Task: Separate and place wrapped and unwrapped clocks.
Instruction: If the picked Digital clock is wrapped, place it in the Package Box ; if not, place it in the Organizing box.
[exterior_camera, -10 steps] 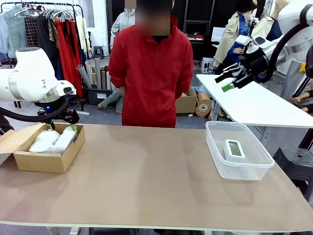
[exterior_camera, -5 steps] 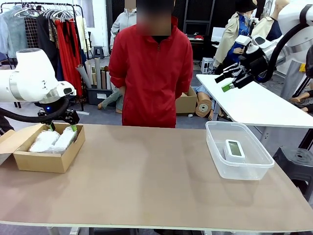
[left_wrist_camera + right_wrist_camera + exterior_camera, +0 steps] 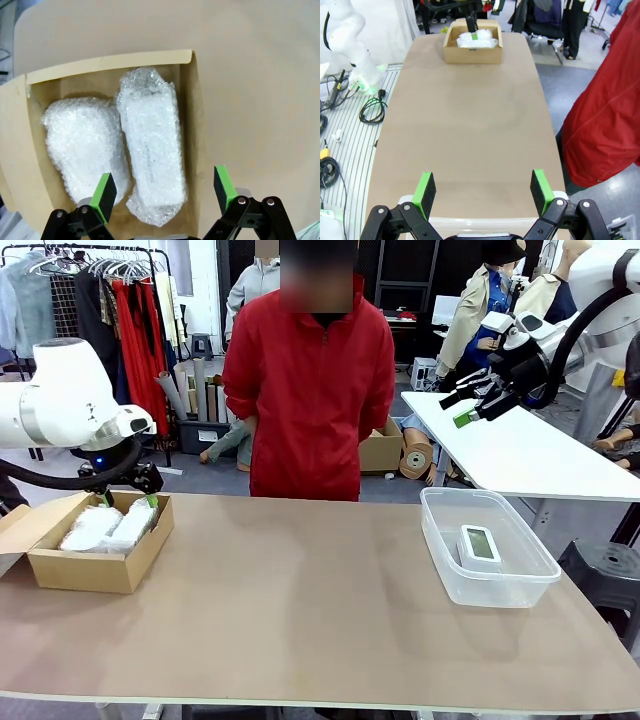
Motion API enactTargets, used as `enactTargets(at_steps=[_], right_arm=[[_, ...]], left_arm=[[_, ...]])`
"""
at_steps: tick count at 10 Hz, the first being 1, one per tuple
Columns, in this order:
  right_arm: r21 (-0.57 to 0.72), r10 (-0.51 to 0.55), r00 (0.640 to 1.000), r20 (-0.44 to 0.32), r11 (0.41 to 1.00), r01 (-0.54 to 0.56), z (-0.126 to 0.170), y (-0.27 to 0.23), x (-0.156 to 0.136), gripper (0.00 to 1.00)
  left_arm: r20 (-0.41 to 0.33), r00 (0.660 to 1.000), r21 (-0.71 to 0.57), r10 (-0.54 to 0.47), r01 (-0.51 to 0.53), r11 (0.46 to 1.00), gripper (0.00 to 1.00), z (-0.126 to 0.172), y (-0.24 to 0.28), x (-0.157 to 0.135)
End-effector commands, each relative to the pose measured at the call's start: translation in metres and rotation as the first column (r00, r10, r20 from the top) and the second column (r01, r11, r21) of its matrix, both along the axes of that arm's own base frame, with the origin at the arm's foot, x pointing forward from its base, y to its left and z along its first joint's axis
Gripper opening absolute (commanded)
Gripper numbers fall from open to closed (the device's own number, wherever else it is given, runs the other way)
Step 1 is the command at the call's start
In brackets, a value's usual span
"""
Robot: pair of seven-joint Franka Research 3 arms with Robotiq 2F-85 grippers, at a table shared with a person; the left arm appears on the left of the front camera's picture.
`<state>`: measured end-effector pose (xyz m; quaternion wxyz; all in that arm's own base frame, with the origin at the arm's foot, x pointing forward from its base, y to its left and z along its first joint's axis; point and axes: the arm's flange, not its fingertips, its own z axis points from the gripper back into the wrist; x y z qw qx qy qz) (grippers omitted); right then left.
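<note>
Two bubble-wrapped clocks (image 3: 108, 526) lie side by side in the brown cardboard box (image 3: 95, 570) at the table's left. In the left wrist view one bundle (image 3: 151, 145) lies long beside the other (image 3: 85, 147). My left gripper (image 3: 127, 500) hovers open just above the box's far end, its green pads (image 3: 105, 195) straddling the bundles. The bare white clock (image 3: 479, 544) with a grey screen lies in the clear plastic tub (image 3: 440, 550) at the right. My right gripper (image 3: 474, 400) hangs open high above the tub, with nothing between its fingers.
A person in a red jacket (image 3: 308, 390) stands at the far side of the table, hands not over it. A white table (image 3: 520, 455) stands behind the tub. In the right wrist view the box (image 3: 472, 42) sits at the table's far end.
</note>
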<state>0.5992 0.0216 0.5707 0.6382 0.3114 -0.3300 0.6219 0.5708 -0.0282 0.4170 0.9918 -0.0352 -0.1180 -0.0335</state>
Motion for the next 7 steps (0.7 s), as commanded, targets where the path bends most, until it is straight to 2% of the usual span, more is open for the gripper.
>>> enactTargets(at_steps=[1,2,3,4,6,7], right_arm=[[0.002,0.002,1.000,0.001,1.000,-0.002,0.001,0.001,0.000,1.00],[0.002,0.002,1.000,0.001,1.000,-0.002,0.001,0.001,0.000,1.00],[0.002,0.002,1.000,0.001,1.000,-0.002,0.001,0.001,0.000,1.00],[0.002,0.002,1.000,0.001,1.000,-0.002,0.001,0.001,0.000,1.00],[0.002,0.002,1.000,0.001,1.000,-0.002,0.001,0.001,0.000,1.00],[0.002,0.002,1.000,0.001,1.000,-0.002,0.001,0.001,0.000,1.00]], left_arm=[[-0.091,0.988,-0.184,-0.125,0.107,0.977,1.00,0.025,-0.002,-0.008],[-0.098,0.971,-0.284,-0.216,0.180,0.942,1.00,0.039,-0.009,-0.012],[-0.067,0.932,-0.447,-0.356,0.291,0.846,1.00,0.055,-0.015,-0.018],[0.003,0.899,-0.502,-0.438,0.380,0.776,1.00,0.063,-0.023,-0.018],[0.057,0.818,-0.550,-0.572,0.504,0.666,1.00,0.091,-0.030,-0.024],[0.057,0.767,-0.552,-0.639,0.557,0.620,1.00,0.103,-0.030,-0.026]])
